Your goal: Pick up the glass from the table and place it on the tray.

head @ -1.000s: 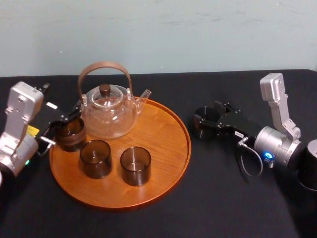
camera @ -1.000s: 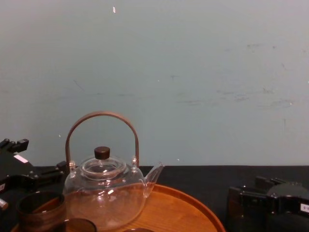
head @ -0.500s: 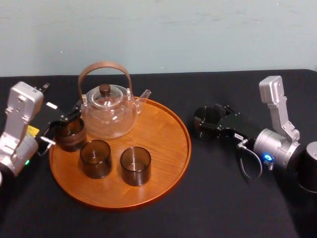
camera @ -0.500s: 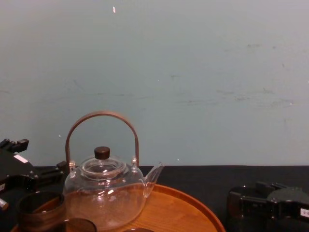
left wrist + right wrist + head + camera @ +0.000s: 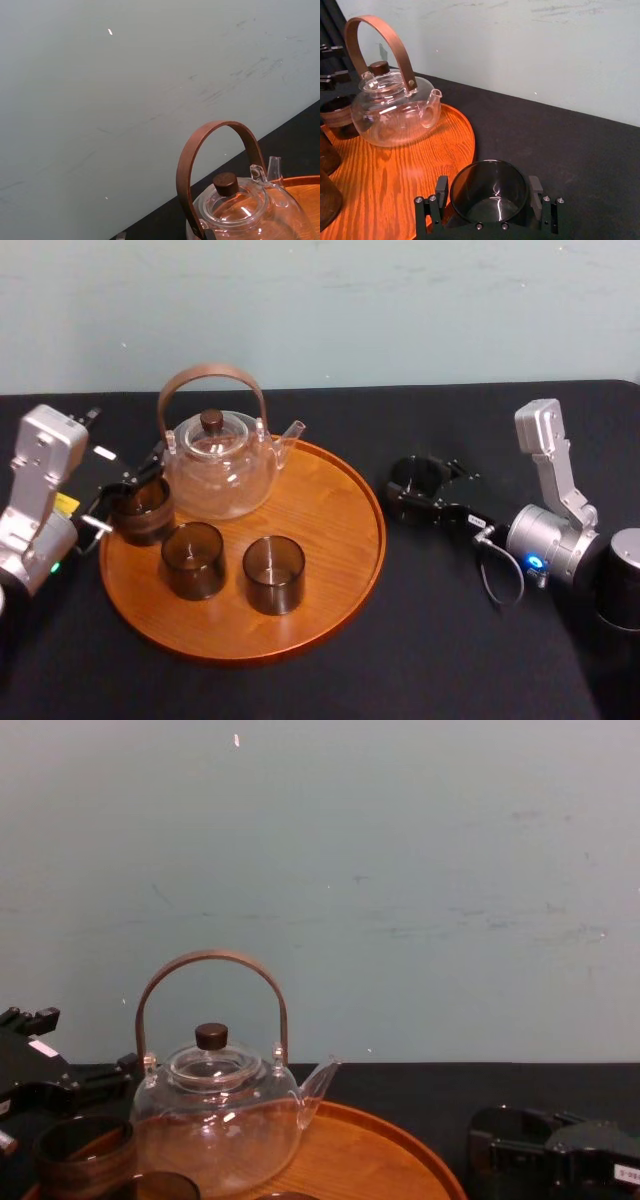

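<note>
A dark smoked glass point(image 5: 412, 483) sits between the fingers of my right gripper point(image 5: 410, 490), which is open around it just right of the tray's rim, over the table point(image 5: 450, 640). In the right wrist view the glass point(image 5: 489, 192) is upright, with a finger point(image 5: 441, 189) on each side. The round wooden tray point(image 5: 330, 530) carries three more dark glasses and a clear teapot point(image 5: 215, 465). My left gripper point(image 5: 126, 502) stays open and empty near the leftmost glass point(image 5: 145, 510) at the tray's left rim.
Two glasses point(image 5: 193, 558) point(image 5: 273, 573) stand at the tray's front. The teapot point(image 5: 215, 1120) with its brown arched handle stands at the tray's back left. Bare wood lies on the tray's right half point(image 5: 395, 170). A pale wall rises behind the table.
My right gripper, open around the glass, has shifted slightly left toward the tray and sunk a little in the chest view. The left arm and the things on the tray have not moved.
</note>
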